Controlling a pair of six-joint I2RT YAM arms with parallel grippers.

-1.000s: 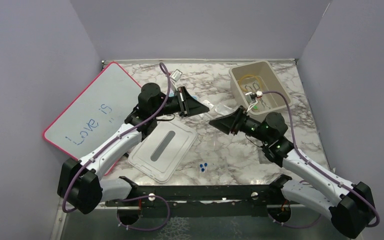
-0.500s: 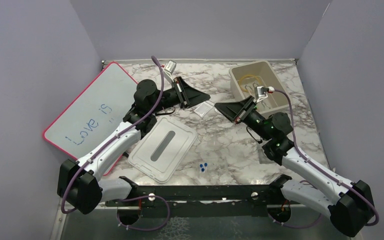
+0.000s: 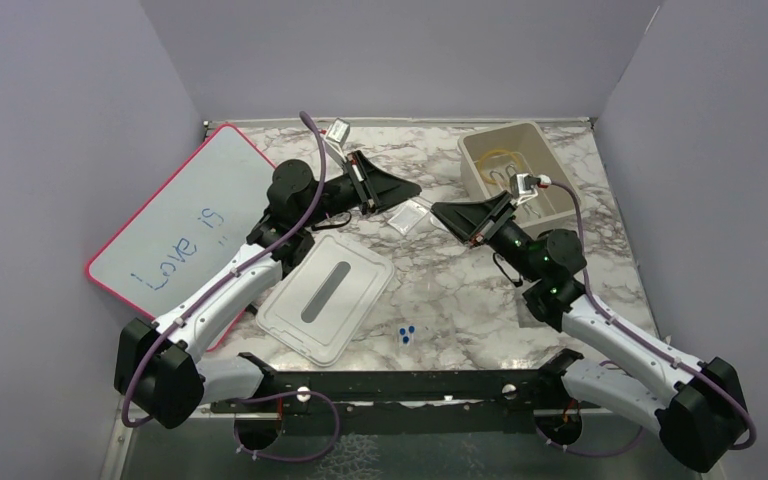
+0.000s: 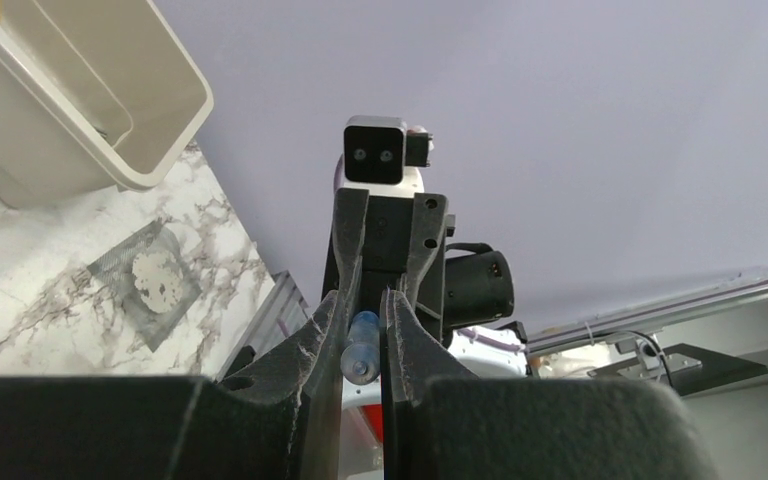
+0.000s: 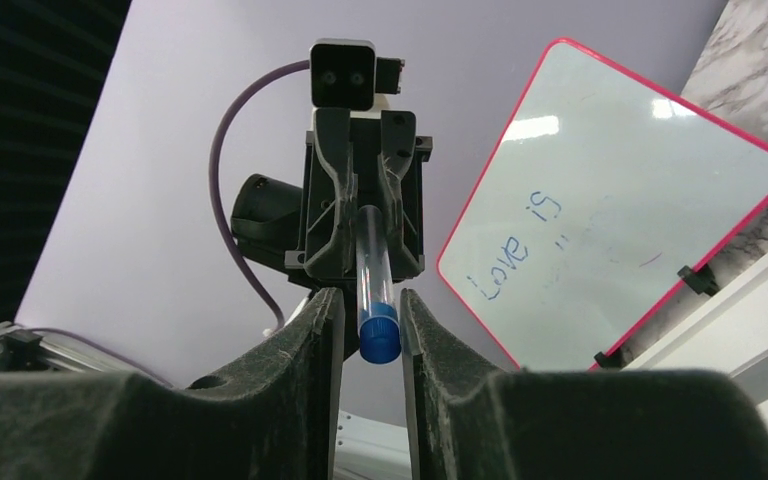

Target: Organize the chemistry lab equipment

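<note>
nearest the arm bases, a few small blue-capped pieces (image 3: 405, 334) lay loose on the marble worktop (image 3: 460, 290). just to their left a flat translucent lid (image 3: 325, 297) lay apart from any container. left of that lay a pink-rimmed whiteboard (image 3: 175, 225).

further in, above the middle of the worktop, the two arms stood tip to tip around a clear test tube (image 5: 371, 260) with a blue cap (image 5: 379, 338), held off the surface. the left fingers (image 4: 310, 360) were clamped on its bare end. the right fingers (image 5: 305, 345) stood close on either side of the cap, but whether they pressed it i could not tell. by the right arm a wire gauze square (image 3: 408, 217) lay on the worktop, not put away.

farthest, at the back right, the beige bin (image 3: 468, 160) held coiled amber tubing (image 3: 500, 157) and what looked like metal forceps (image 3: 505, 180).

by my reading the sorting was partway. tubing and forceps were in the bin, and the test tube was mid-handover toward the bin side. the gauze, the small capped pieces and the lid were left to deal with.
</note>
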